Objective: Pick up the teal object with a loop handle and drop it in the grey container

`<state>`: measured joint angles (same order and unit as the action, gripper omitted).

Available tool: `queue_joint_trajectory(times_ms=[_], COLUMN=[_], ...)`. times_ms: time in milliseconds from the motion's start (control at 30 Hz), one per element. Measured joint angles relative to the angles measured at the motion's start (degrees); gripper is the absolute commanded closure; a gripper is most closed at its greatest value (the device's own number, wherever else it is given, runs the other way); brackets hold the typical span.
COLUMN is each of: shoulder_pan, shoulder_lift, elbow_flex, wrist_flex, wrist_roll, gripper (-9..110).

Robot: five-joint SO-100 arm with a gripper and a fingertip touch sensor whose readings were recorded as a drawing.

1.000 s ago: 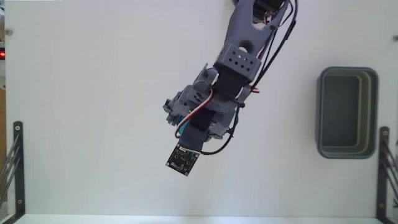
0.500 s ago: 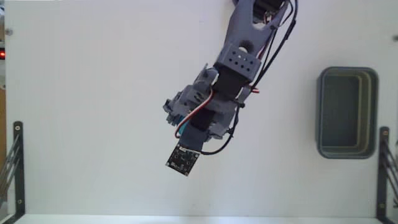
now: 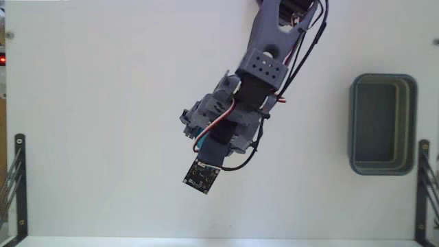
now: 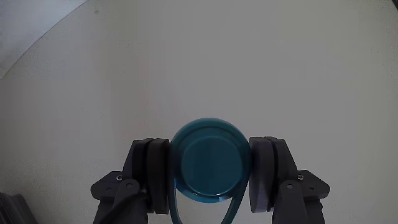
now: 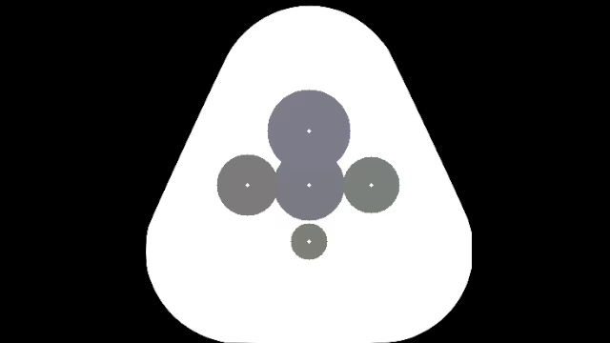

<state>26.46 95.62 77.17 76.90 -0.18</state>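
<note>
White tabletop, plain and evenly lit, filling both views.

Nearest, in the wrist view: gripper closed on the teal object, one grey pad pressed to its left flank and the other to its right. Round teal disc face-on, thin loop handle curving down from it toward the lower edge. Lifted clear of the tabletop.

Farther, in the fixed view: arm reaching from the top edge down and leftward to mid-table, wrist bent downward, camera board at its lowest tip. Teal object mostly hidden beneath the arm in this view.

Farthest from the gripper: grey bin at the right edge of the fixed view, well apart from the arm, nothing visible inside.

Step in hand, by judgement: grasp made, transport not yet done. Next move: any further lift needed to clear the bin's rim, a swing rightward across the table, release only once centred over the opening. Risk: round body slipping between the pads under a light grip.
</note>
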Motion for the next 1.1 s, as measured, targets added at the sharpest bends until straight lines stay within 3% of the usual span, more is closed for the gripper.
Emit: queue_joint_trajectory(times_ms=[1100], shoulder_pan=[-2.37], shoulder_lift=[0.0], elbow_flex=[0.0], wrist_flex=[0.0], wrist_roll=[0.0], gripper=[35])
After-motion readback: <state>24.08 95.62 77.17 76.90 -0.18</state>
